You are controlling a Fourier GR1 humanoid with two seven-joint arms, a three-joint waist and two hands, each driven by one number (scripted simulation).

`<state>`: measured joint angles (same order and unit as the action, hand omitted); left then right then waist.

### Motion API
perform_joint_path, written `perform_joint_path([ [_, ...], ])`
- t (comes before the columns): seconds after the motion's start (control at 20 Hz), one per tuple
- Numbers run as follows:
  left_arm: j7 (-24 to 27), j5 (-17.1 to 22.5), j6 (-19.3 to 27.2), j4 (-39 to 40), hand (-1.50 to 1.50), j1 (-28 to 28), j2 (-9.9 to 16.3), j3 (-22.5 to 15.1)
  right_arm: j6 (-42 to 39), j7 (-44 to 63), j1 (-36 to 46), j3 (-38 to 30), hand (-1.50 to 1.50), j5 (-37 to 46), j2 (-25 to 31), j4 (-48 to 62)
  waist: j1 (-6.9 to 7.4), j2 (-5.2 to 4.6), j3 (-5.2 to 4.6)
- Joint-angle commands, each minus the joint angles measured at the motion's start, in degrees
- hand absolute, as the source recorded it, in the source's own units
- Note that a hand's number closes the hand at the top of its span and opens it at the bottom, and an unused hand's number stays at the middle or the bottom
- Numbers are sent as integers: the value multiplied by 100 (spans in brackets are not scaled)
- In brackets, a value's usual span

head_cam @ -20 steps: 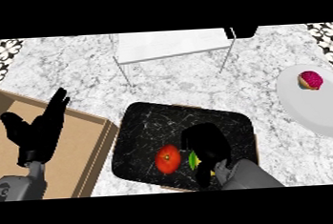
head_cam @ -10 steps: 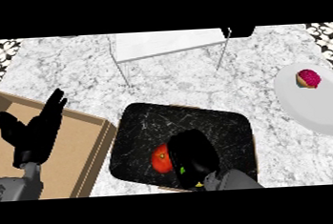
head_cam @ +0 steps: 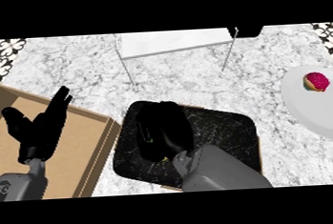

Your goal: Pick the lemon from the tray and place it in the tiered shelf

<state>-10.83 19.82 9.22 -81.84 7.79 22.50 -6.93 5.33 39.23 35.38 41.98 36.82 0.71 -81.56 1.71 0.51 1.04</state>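
Nearest the lower edge, the right hand (head_cam: 164,133) lies over the left part of the black tray (head_cam: 226,130), its grey forearm running down and right out of view. Its fingers (head_cam: 150,129) are curled inward over something; small yellow-green slivers show at the fingers and at the heel of the hand, so the lemon (head_cam: 163,158) appears to be enclosed there, on or just above the tray floor. Whether it is lifted clear cannot be told.

Handling, as a judgement: a lemon is light, firm and rounded, with a waxy skin likely to roll or slip; taking it across its middle, thumb opposite fingers, looks safest. It is not fragile.

To the left, the left hand (head_cam: 41,127) rests open, fingers up, above a shallow brown box (head_cam: 87,151) just beside the tray.

The desk (head_cam: 188,79) is white-grey marble. At the right sits a white plate (head_cam: 324,110) carrying a small pink-topped item (head_cam: 316,81), well apart from the tray. Farthest off stands the tiered shelf (head_cam: 173,42), a white top on thin metal legs, with patterned tile at the far corners.
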Motion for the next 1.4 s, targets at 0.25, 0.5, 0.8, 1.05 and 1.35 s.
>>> perform_joint_path([
  [0.25,-243,90,-146,578,0,-537,-111,-49,243,1702,1852,-703,150,288,-70,-645,-120,-30,-117],
  [0.5,-311,63,-131,694,0,-337,-126,45,-305,1950,2606,-1462,150,209,52,-782,-225,-49,-111],
  [0.8,-93,-93,-54,493,0,-675,-394,-154,-497,2105,3375,-2278,150,115,169,-366,-151,-64,-114],
  [1.05,-170,-136,-115,566,0,-447,-328,-83,-559,1805,4017,-2973,150,-86,461,388,-119,-97,-114],
  [1.35,-280,-223,-25,444,0,-400,-359,-72,-720,1214,4597,-3584,150,-352,929,1347,-34,-126,-114],
])
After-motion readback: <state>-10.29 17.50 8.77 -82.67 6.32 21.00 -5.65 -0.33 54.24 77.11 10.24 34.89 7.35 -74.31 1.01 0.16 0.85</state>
